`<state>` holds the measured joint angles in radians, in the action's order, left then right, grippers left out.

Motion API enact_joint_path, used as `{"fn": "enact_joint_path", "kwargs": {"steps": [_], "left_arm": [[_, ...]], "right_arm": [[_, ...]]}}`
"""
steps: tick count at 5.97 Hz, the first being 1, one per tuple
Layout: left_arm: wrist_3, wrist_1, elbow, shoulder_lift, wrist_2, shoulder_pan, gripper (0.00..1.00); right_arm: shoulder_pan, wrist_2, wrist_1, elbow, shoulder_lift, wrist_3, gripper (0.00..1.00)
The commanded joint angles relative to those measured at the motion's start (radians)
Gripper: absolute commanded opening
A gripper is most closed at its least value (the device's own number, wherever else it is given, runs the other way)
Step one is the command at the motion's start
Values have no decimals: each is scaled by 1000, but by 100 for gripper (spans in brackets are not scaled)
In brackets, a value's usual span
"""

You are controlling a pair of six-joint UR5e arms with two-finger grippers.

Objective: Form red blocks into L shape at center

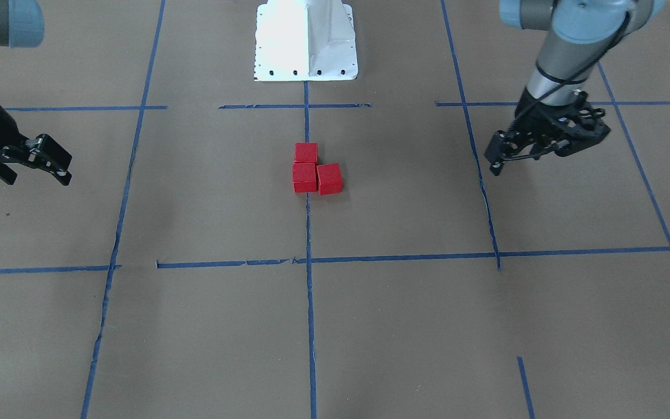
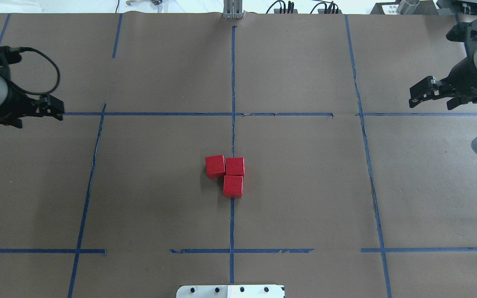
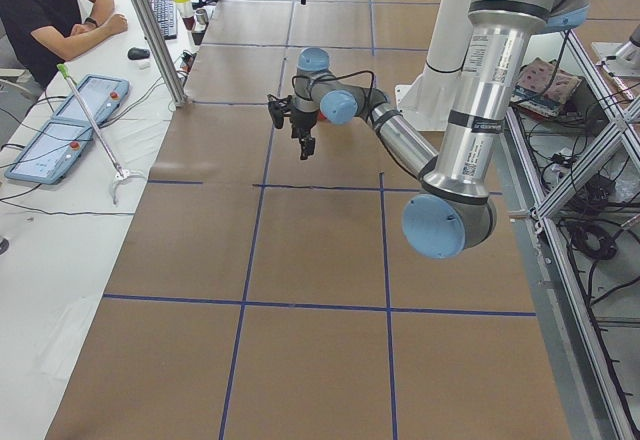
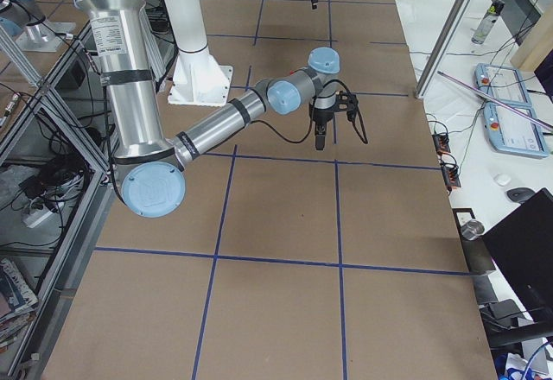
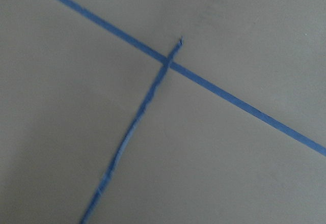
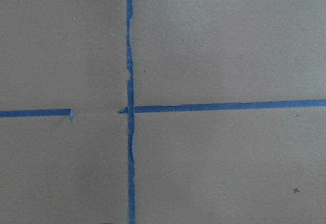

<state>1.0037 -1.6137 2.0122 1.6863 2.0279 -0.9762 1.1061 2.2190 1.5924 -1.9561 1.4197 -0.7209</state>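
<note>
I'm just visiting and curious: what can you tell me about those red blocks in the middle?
The red blocks are three small matte cubes, alike, resting flat on the brown-paper center of the grid. They touch in an L: two side by side, the third beside the corner one toward the robot. Two sit on the blue tape line; one is slightly turned.

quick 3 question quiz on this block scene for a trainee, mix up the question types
1. True or false: the three red blocks lie together in an L shape.
2. How many of them sit on the centre blue tape line? A one, B two, C three.
3. Fill in: the left end effector and the right end effector each hold ____.

Key: 1 true. 2 B; the third block lies beside the line. 3 nothing; both end effectors are out at the sides, away from the blocks.
</note>
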Motion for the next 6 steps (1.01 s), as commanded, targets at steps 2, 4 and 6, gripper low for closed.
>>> {"fn": "enact_joint_path", "kwargs": {"steps": [2,4,6], "left_arm": [[-663,-2,-169,-100,147,-322,100],[-986,-2,-350,-86,275,-523,100],[-1014,18,-394,-82,344,-616,100]], "right_arm": [[168,48,4,76,59,283,100],[275,50,11,114,102,449,100],[352,85,6,141,213,636,100]]}}
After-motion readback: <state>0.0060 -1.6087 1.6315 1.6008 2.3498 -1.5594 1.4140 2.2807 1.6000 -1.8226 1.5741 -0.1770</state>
